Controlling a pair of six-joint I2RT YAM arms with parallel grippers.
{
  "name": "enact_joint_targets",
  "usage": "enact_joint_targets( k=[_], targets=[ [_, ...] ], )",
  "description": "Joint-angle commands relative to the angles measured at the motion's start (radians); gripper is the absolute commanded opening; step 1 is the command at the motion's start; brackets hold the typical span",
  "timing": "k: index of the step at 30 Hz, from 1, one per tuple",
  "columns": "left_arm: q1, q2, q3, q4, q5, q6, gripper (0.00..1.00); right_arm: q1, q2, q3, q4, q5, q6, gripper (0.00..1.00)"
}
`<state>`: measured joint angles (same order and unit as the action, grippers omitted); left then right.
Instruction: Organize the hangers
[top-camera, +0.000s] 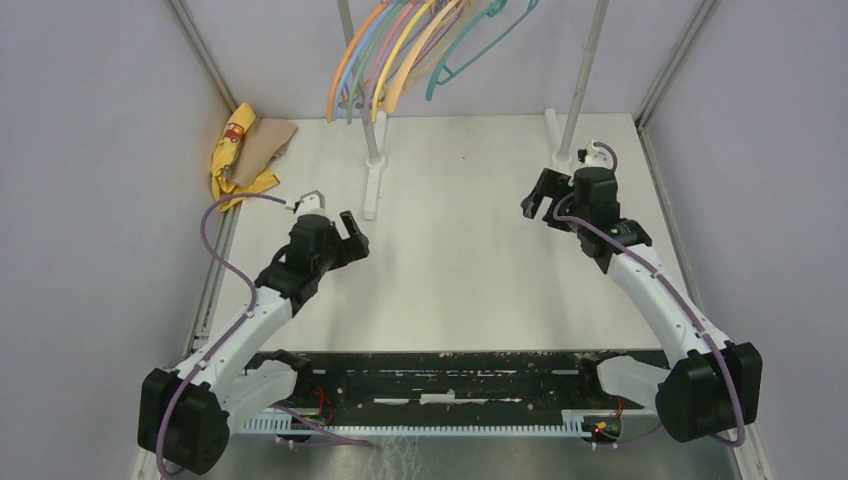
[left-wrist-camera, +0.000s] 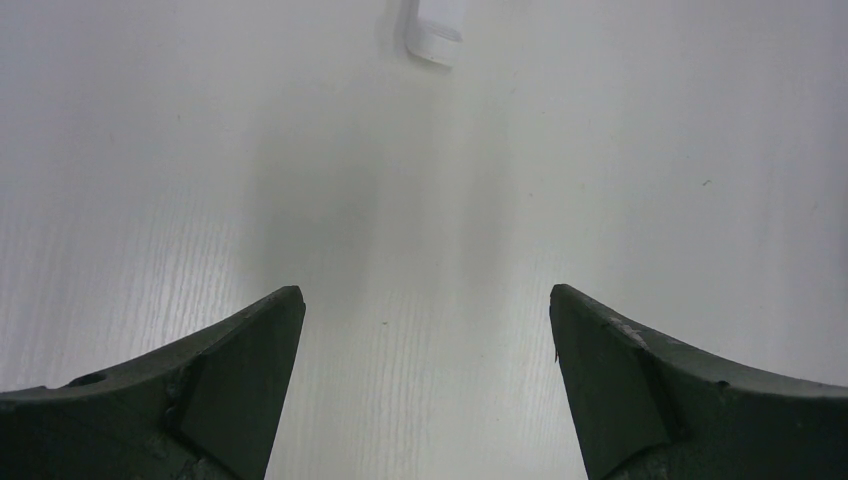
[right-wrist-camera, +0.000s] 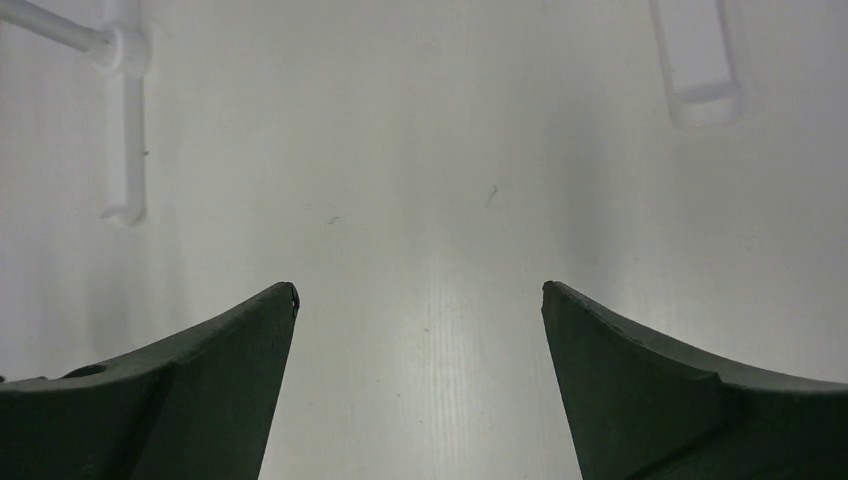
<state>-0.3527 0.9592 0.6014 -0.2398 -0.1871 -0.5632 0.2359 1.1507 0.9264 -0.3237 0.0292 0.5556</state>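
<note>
Several thin plastic hangers (top-camera: 400, 55) in orange, blue, yellow, pink, peach and teal hang bunched together at the top of the top view, between the two grey rack poles. My left gripper (top-camera: 352, 238) is open and empty over the table's left middle, well below the hangers. My right gripper (top-camera: 540, 200) is open and empty at the right, near the right pole's foot. In the left wrist view the gripper (left-wrist-camera: 425, 295) shows only bare table between its fingers. The right wrist view shows its gripper (right-wrist-camera: 420, 290) the same. No hanger shows in either wrist view.
The left rack pole (top-camera: 358, 90) stands on a white foot (top-camera: 372, 185). The right pole (top-camera: 583, 85) stands on a white foot (top-camera: 556, 135). A yellow and tan cloth (top-camera: 245, 150) lies at the table's far left edge. Grey walls close in both sides.
</note>
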Motion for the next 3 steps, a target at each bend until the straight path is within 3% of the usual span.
enact_joint_targets(
  k=[1,3],
  targets=[
    [0.005,0.036,0.056,-0.015,-0.072,-0.057,0.99,0.009,0.013,-0.009,-0.008,0.116,-0.060,1.00],
    [0.004,0.042,0.062,-0.021,-0.080,-0.056,0.99,0.009,0.021,-0.020,-0.007,0.118,-0.068,1.00]
  ],
)
